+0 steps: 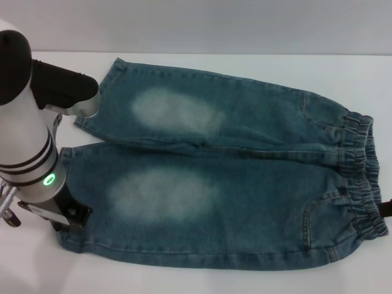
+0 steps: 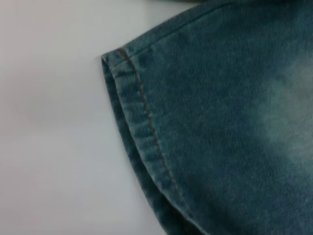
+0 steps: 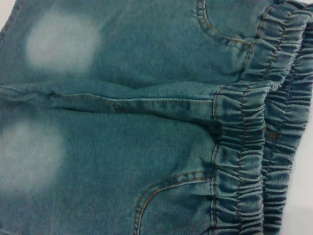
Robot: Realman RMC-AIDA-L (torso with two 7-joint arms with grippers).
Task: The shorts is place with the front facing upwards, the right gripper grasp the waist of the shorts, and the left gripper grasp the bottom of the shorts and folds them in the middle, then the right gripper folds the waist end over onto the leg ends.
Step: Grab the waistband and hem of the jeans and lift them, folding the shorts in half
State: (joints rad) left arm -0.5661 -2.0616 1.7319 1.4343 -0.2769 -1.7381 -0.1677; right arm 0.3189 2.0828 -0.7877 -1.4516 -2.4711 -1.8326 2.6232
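The shorts (image 1: 226, 171) lie flat, unfolded, on the surface (image 1: 245, 33). Left end effector (image 1: 64, 215) sits at their hem, right end effector (image 1: 384, 208) beside their waistband; the left is nearly shut, the right wide open. Grasping step: next, both must pinch denim.

Looks like a lab test bench: bare white tabletop (image 1: 245, 275) against a plain pale wall (image 1: 214, 24) at 12 o'clock (no household clutter), with a robot arm (image 1: 24, 141) at 9 o'clock.
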